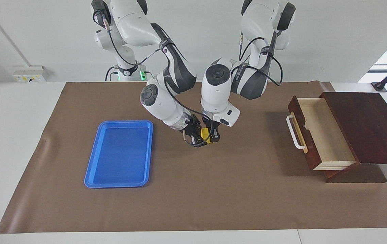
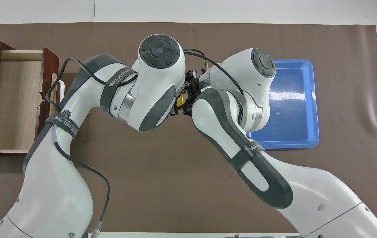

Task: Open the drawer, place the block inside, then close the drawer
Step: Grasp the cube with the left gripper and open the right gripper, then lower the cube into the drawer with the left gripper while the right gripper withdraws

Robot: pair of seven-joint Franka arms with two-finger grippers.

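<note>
The yellow block [image 1: 206, 135] is held up over the middle of the brown mat, between my two grippers, which meet there tip to tip. My right gripper [image 1: 195, 136] is shut on the block from the blue tray's side. My left gripper [image 1: 212, 134] comes down onto the block from the drawer's side and is around or against it. In the overhead view only a sliver of the block [image 2: 181, 99] shows between the two wrists. The dark reddish-brown drawer [image 1: 325, 132] stands pulled open at the left arm's end of the table. Its light wood inside [image 2: 15, 102] is bare and its white handle [image 1: 295, 133] faces the table's middle.
A flat blue tray [image 1: 118, 184] lies on the mat toward the right arm's end, also in the overhead view [image 2: 284, 144], with nothing in it. The drawer's cabinet [image 1: 366, 125] sits at the mat's edge. The brown mat [image 1: 213, 196] covers most of the table.
</note>
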